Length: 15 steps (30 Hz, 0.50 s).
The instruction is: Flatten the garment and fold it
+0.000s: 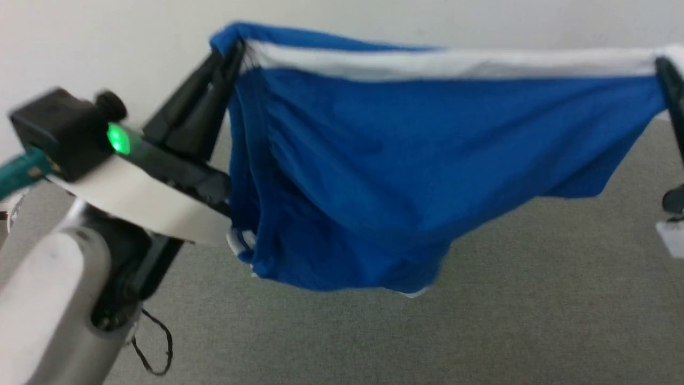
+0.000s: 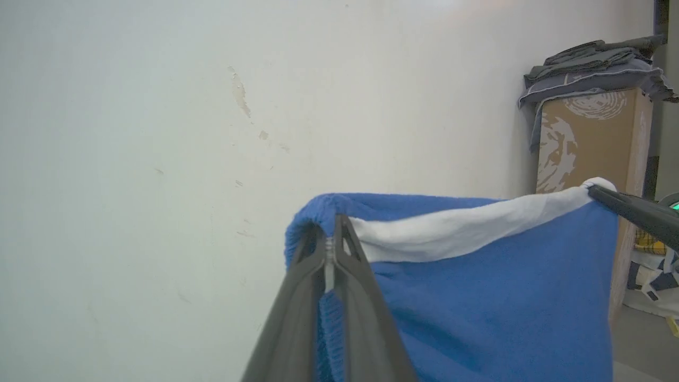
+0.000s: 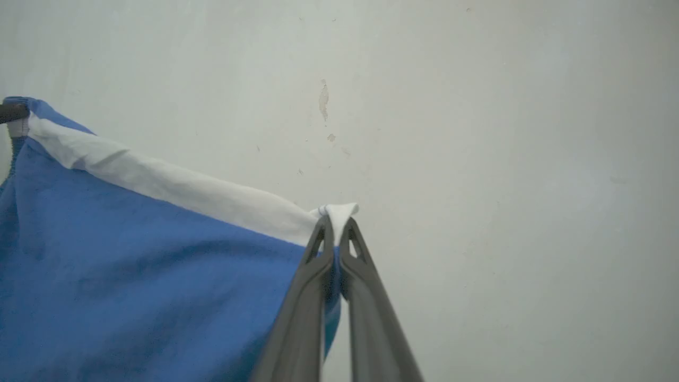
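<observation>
The garment (image 1: 406,166), bright blue shorts with a white stripe along the top edge, hangs in the air stretched between both grippers. My left gripper (image 1: 235,53) is shut on its gathered blue end at the upper left of the head view. My right gripper (image 1: 662,64) is shut on the white end at the upper right edge. In the left wrist view, my left gripper (image 2: 333,228) pinches the blue fabric (image 2: 477,297), with the other arm's finger at the right. The right wrist view has my right gripper (image 3: 335,225) pinching a white tip of the garment (image 3: 132,254).
A grey carpeted surface (image 1: 481,321) lies below the hanging cloth, and a pale wall (image 2: 159,159) stands behind. A brown cardboard box (image 2: 589,143) topped with folded grey cloth (image 2: 589,66) stands at the right of the left wrist view. A thin black cable (image 1: 155,347) dangles by my left arm.
</observation>
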Tool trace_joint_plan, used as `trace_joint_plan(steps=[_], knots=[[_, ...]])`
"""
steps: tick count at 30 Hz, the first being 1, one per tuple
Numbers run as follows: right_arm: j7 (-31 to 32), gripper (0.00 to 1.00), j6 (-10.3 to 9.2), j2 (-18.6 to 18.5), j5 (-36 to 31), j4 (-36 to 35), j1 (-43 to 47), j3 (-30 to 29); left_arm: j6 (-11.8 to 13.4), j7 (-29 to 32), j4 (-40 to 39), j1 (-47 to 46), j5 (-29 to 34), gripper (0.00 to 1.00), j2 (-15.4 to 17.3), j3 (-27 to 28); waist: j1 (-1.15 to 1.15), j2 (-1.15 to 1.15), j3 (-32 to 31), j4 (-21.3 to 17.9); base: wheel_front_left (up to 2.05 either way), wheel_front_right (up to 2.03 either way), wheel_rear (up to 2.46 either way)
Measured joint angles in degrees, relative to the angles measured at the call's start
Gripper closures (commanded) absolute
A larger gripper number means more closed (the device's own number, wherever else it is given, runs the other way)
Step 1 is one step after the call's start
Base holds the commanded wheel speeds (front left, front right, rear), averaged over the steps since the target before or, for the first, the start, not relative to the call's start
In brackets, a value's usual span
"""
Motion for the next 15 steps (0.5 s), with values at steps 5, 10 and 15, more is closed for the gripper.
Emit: trace_joint_plan(steps=[5,10,15], knots=[[3.47,1.0,0.0,-0.24,-0.14,0.34,-5.68,-0.12,1.03,3.42,0.1,-4.04,-0.2,1.0,0.75,1.19,0.0,0.0,1.44,-0.42,0.0,0.0,0.0],[6.3,1.0,0.0,-2.0,-0.07,4.02,-14.91,2.96,0.22,7.95,3.13,-10.45,-1.76,1.0,0.69,0.87,0.0,0.0,4.64,-1.02,0.0,0.0,0.0],[6.33,1.0,0.0,-3.81,-0.34,11.49,-27.58,6.78,-3.2,10.5,11.12,-20.53,-2.57,1.0,0.29,0.3,0.01,0.0,9.31,-1.63,0.0,0.0,0.0]])
